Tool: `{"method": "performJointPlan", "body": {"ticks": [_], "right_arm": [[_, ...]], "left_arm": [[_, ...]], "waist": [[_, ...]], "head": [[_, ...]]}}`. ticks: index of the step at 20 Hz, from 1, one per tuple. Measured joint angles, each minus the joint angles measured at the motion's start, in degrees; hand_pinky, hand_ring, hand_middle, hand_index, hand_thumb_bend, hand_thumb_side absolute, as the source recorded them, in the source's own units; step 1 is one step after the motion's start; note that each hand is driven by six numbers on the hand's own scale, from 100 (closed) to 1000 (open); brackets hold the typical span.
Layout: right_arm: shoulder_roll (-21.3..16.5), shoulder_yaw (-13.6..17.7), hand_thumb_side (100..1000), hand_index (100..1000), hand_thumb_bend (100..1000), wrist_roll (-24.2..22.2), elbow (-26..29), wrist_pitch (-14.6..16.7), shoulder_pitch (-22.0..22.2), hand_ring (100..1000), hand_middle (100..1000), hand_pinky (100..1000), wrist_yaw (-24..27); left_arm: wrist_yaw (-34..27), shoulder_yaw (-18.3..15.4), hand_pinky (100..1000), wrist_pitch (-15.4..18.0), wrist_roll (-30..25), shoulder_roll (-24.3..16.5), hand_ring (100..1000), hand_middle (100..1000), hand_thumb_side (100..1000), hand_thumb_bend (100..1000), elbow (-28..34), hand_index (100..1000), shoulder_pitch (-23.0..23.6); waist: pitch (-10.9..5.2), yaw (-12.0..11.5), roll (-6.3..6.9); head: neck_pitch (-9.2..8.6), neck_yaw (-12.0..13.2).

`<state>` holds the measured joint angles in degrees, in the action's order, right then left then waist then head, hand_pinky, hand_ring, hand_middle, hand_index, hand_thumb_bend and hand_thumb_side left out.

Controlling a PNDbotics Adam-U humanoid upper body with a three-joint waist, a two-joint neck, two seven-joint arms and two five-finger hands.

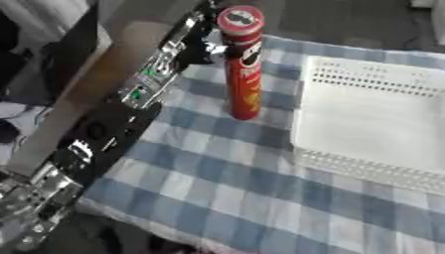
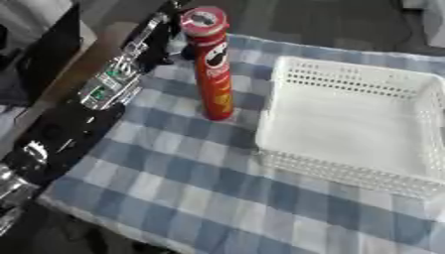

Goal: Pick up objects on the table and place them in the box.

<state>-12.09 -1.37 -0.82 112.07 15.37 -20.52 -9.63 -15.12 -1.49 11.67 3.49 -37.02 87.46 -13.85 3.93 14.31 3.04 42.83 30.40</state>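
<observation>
A tall red crisp can [image 1: 244,74] with a red lid stands upright on the blue-and-white checked cloth [image 1: 217,188]. My left arm runs from the lower left corner up to the can, and my left hand [image 1: 206,50] is against the can's upper left side, partly hidden behind it. How the hand sits on the can is not visible. To the right of the can, a short gap away, lies a white perforated box [image 2: 347,174] with nothing in it. My right hand shows in neither view.
The table's left edge runs along my left arm, with a brown strip and dark things beyond it. Checked cloth stretches in front of the can and the box.
</observation>
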Motion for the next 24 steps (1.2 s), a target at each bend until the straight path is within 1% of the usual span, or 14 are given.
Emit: {"method": "performJointPlan", "body": {"ticks": [4, 12, 21, 24], "right_arm": [[0.0, 0.0, 1000, 993, 100, -0.02, 0.0, 0.01, 0.0, 855, 892, 770, 0.0], [0.0, -0.01, 1000, 997, 100, -0.36, -0.01, 0.09, 0.0, 857, 893, 772, 0.0], [0.0, -0.01, 1000, 1000, 100, -0.47, -0.01, 0.03, 0.0, 858, 894, 774, 0.0], [0.0, -0.01, 1000, 1000, 100, -0.47, -0.01, 0.03, 0.0, 858, 894, 774, 0.0]], "left_arm": [[-0.06, 0.03, 975, 0.22, -0.27, 0.31, 945, 1000, 508, 1000, -0.07, 1000, 0.25], [-0.08, 0.19, 979, 0.69, -1.24, 0.9, 945, 1000, 522, 1000, -0.41, 1000, 0.72], [-0.08, 0.32, 983, 0.76, -1.32, 2.13, 944, 1000, 543, 1000, -0.75, 1000, 1.26], [-0.08, 0.35, 984, 0.91, -1.48, 2.35, 946, 1000, 526, 1000, -0.85, 1000, 1.27]], "waist": [[0.06, -0.1, 0.01], [0.31, -0.3, 0.4], [0.33, -0.18, 0.72], [0.33, 0.05, 0.77]], "head": [[0.02, -0.13], [0.95, -0.2], [1.02, -0.66], [1.02, -0.69]]}}
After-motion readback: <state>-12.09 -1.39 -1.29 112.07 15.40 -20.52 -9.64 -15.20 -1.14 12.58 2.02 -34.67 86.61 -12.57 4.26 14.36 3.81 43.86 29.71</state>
